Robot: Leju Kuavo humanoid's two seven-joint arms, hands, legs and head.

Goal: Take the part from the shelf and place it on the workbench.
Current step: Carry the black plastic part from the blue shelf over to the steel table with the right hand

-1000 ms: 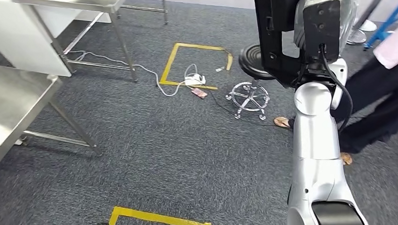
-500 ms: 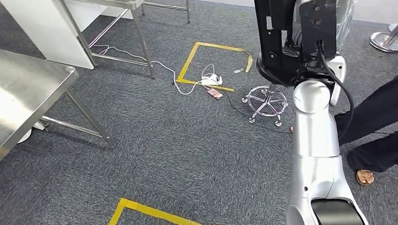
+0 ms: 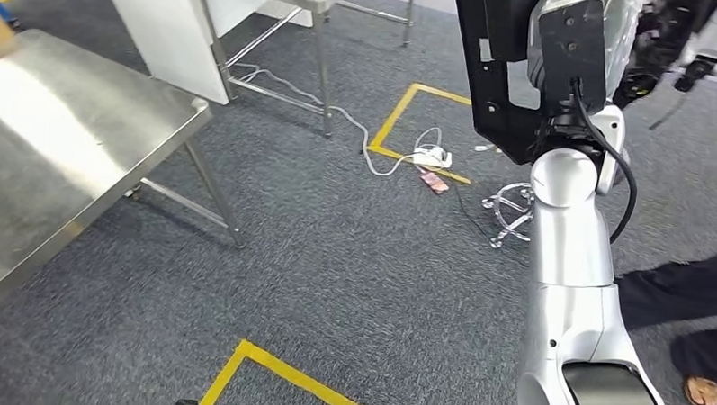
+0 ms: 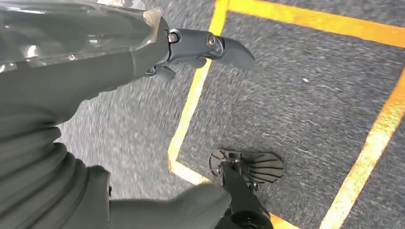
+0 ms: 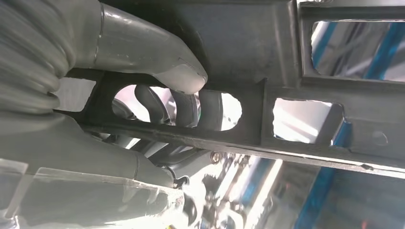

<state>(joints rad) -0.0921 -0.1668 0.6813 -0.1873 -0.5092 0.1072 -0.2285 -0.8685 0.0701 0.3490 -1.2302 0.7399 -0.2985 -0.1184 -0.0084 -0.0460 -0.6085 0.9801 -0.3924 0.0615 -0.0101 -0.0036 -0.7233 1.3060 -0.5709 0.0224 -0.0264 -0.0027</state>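
Nearest, yellow floor tape (image 3: 277,371) on grey carpet. Right robot hand (image 5: 157,102) raised high, thumb pressed on top and dark fingers wrapped behind the black frame part (image 3: 496,72) (openings cut through it). Left robot hand (image 4: 181,45) hanging over the carpet, holding nothing, fingers slightly apart. Steel table (image 3: 60,147) at left. Farther off, white power strip (image 3: 428,156) with cable beside a taped square.
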